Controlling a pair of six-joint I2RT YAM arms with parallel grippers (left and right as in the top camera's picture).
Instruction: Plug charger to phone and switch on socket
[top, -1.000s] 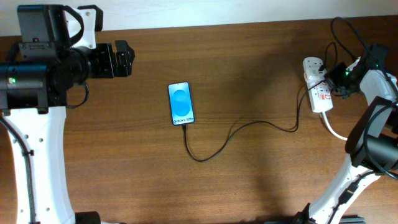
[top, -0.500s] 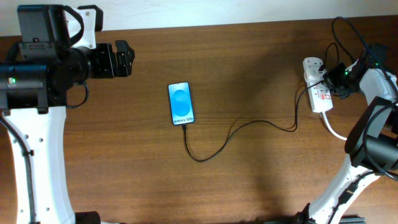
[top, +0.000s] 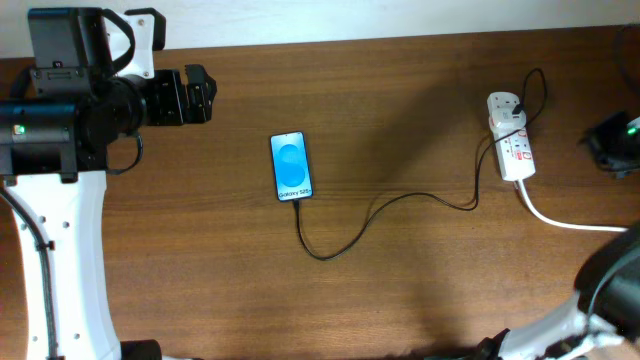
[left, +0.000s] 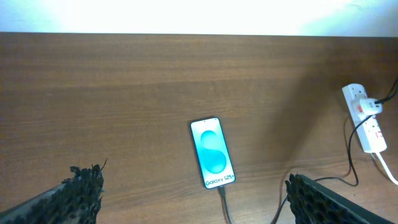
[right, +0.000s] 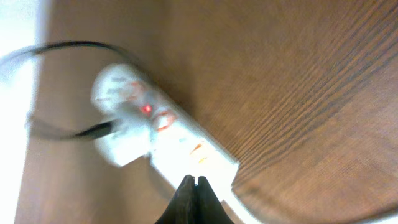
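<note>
Your right gripper (right: 193, 182), pinched empty, hangs apart from the probably light, skid-prone socket (top: 511, 138) at far right; the limp charger (top: 380, 208) links it to the phone (top: 291, 166) at the middle of the table (top: 400, 90). Hold the socket's sides. Left gripper (top: 205, 95) gapes.

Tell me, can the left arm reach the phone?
Probably yes: the phone lies flat in the open, and nothing sits between it and the open left gripper.
</note>
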